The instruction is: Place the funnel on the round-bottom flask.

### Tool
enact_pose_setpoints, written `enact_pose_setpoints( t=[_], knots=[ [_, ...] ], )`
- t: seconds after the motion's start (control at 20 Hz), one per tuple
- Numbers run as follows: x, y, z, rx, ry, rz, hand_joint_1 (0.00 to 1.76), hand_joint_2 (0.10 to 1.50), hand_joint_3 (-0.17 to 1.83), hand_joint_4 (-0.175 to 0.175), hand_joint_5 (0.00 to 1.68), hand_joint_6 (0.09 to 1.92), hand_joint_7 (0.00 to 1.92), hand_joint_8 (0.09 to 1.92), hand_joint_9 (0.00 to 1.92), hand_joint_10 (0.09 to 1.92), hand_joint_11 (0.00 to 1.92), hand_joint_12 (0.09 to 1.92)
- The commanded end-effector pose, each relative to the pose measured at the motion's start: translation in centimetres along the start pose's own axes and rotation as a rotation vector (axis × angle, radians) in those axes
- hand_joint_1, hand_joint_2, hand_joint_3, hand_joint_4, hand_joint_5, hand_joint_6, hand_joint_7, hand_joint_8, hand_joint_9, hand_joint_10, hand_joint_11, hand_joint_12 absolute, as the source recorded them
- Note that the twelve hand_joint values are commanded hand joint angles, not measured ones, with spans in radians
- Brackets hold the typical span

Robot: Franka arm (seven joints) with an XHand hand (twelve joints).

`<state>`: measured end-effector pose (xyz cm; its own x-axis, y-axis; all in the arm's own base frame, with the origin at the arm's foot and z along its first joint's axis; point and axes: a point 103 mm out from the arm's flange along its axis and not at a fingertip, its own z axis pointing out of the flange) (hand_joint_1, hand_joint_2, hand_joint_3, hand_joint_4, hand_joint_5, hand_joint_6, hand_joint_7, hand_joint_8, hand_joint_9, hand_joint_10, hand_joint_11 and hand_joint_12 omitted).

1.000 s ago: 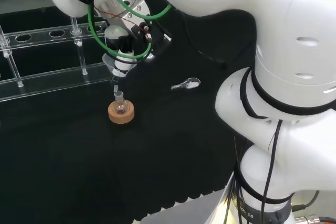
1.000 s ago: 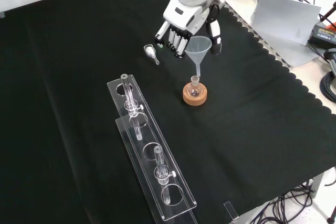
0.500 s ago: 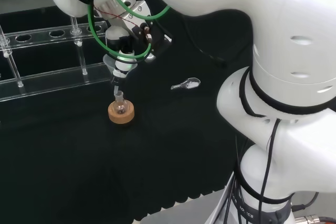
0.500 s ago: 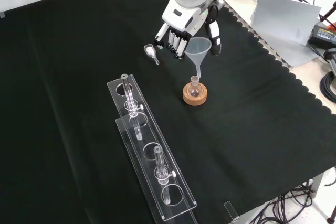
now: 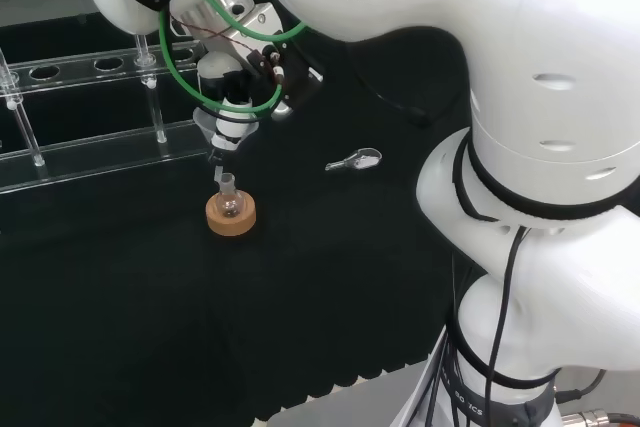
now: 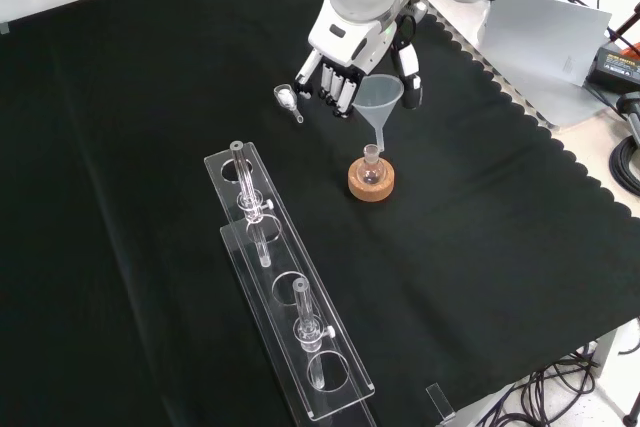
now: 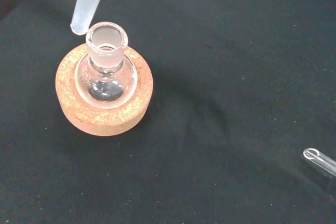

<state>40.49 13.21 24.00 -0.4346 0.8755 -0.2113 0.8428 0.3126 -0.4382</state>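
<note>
Funnel of clear plastic (image 6: 378, 95), pinched in the black and white hand (image 6: 345, 57), hangs with its stem tip beside the small round-bottom glass flask's (image 7: 106, 69) neck, so I judge lowering now could knock it off its cork ring (image 7: 104, 106).

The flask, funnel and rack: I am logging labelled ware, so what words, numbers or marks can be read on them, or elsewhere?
None can be read: the flask, funnel, cork stand and clear rack show no print or graduation marks.
</note>
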Motion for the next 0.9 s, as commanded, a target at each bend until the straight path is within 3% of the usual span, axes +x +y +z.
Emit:
enact_pose_setpoints(
  t=[0.05, 0.9],
  knots=[
    [0.14, 0.14, 0.47, 0.000, 0.006, -0.003, 0.75, 0.58, 0.50, 0.049, 0.86, 0.75, 1.22, 0.47, 1.07, 0.31, 0.00, 1.51],
    [-0.23, 0.59, 1.05, 0.011, 0.015, 0.003, 0.75, 0.58, 0.51, 0.048, 0.85, 0.75, 1.22, 0.47, 1.06, 0.31, 0.00, 1.51]
  ],
)
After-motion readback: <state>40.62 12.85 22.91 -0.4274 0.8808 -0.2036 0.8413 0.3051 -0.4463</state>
